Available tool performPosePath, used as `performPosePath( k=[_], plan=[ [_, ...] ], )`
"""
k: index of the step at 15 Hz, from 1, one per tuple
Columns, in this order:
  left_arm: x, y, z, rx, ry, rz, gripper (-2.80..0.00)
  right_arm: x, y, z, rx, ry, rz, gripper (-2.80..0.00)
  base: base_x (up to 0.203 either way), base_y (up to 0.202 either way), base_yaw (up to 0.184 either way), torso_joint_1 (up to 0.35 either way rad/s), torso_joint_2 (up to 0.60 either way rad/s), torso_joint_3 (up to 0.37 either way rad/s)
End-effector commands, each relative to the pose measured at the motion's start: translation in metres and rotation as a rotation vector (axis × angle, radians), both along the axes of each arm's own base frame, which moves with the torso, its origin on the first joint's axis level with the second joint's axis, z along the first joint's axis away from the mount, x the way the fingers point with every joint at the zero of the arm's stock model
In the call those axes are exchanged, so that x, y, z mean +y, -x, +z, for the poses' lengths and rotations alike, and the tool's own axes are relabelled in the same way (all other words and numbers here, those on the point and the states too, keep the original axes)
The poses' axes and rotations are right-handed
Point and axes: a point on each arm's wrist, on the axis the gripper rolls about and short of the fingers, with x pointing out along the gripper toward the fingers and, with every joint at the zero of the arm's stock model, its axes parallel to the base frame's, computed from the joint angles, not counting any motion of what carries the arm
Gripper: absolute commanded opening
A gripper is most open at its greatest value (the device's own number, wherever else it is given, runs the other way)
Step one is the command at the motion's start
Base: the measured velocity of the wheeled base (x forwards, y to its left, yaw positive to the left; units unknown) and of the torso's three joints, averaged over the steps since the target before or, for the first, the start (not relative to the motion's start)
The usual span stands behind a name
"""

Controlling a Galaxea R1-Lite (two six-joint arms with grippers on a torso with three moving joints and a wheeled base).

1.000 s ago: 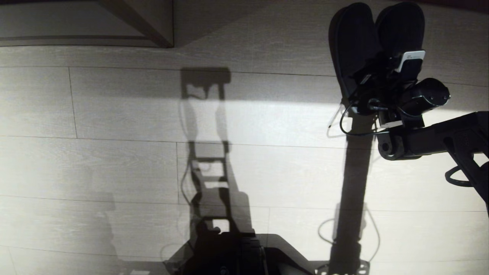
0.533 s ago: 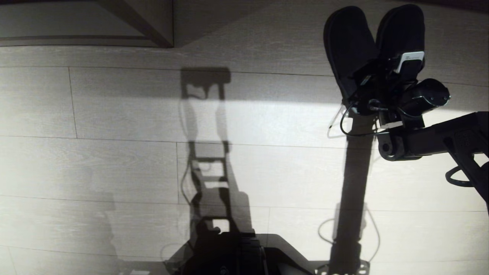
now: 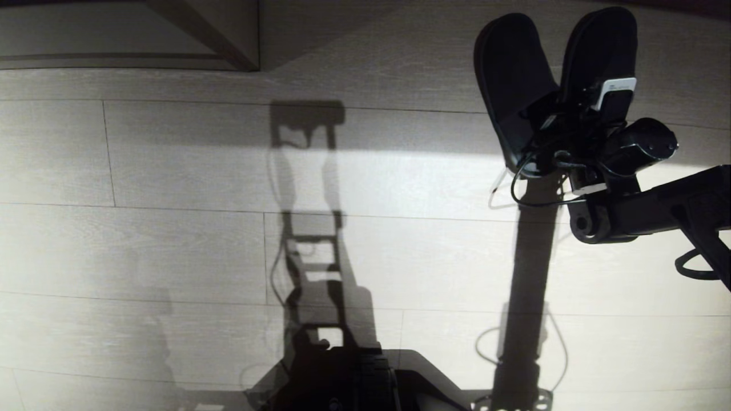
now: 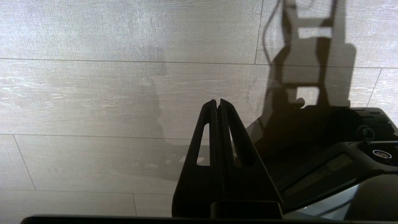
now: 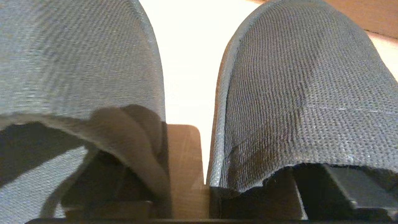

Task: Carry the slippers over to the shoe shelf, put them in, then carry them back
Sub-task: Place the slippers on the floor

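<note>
Fingers (image 4: 217, 107) of the left gripper (image 4: 218, 104) were pressed together with nothing between them, pointing down over the pale plank floor (image 4: 93, 93), beside the dark edge of the robot's base (image 4: 342, 146).

In the head view, the far left held a strip of beige board with a slanted dark panel (image 3: 205, 34) at the top edge of the picture, likely part of the shoe shelf, though too little of it showed to be sure. Across the middle, the floor (image 3: 171, 228) carried a long shadow of the robot (image 3: 311, 228) and a bright band of light. At the bottom centre sat the dark top of the base (image 3: 354, 377).

Toward the right, the slippers (image 3: 514, 74) lay side by side on the floor near the top of the picture, toes pointing away from the robot and splayed apart in a V, heels close together. The right gripper (image 3: 562, 123) was low at their heel ends, reaching in from the right on its dark arm (image 3: 657, 205).

From the right wrist view, the two woven toe caps (image 5: 295, 93) filled the picture with a bright gap of floor between them. Fingers of the right gripper were spread, one dark finger (image 5: 317, 186) tucked under each slipper's opening, and whether they still gripped the fabric could not be told.
</note>
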Motion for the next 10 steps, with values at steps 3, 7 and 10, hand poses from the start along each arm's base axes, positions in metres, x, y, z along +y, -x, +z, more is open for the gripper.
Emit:
performPosePath(
  k=[3,7,10],
  plan=[
    [0.0,0.0,0.0,0.0,0.0,0.0,-2.8,0.0,0.013,0.008,0.004,0.015,-0.011,0.0,0.0,0.0,0.0,0.0,0.0,0.0],
    [0.0,0.0,0.0,0.0,0.0,0.0,-2.8,-0.003,0.021,0.013,0.013,0.032,-0.033,0.0,0.0,0.0,0.0,0.0,0.0,0.0],
    [0.0,0.0,0.0,0.0,0.0,0.0,-2.8,-0.004,0.024,0.013,0.034,0.038,-0.039,0.0,0.0,0.0,0.0,0.0,0.0,0.0]
  ],
)
